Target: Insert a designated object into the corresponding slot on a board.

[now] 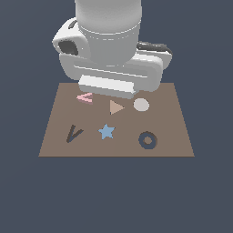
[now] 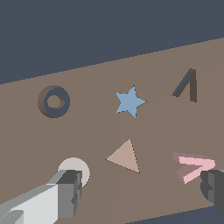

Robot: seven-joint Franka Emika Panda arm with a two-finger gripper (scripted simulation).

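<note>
The claw (image 2: 140, 192) gapes wide above the board (image 2: 153, 127), one finger (image 2: 212, 188) just beside the pink chevron (image 2: 192, 166).

I can't find anything to read in either view: no lettering, numbers, brand marks or signs. The board (image 1: 59, 145) is plain brown with no print on it, and the small shapes lying on it carry no labels that I can make out. The arm's white casing shows no logo or writing from where I'm looking.
</note>
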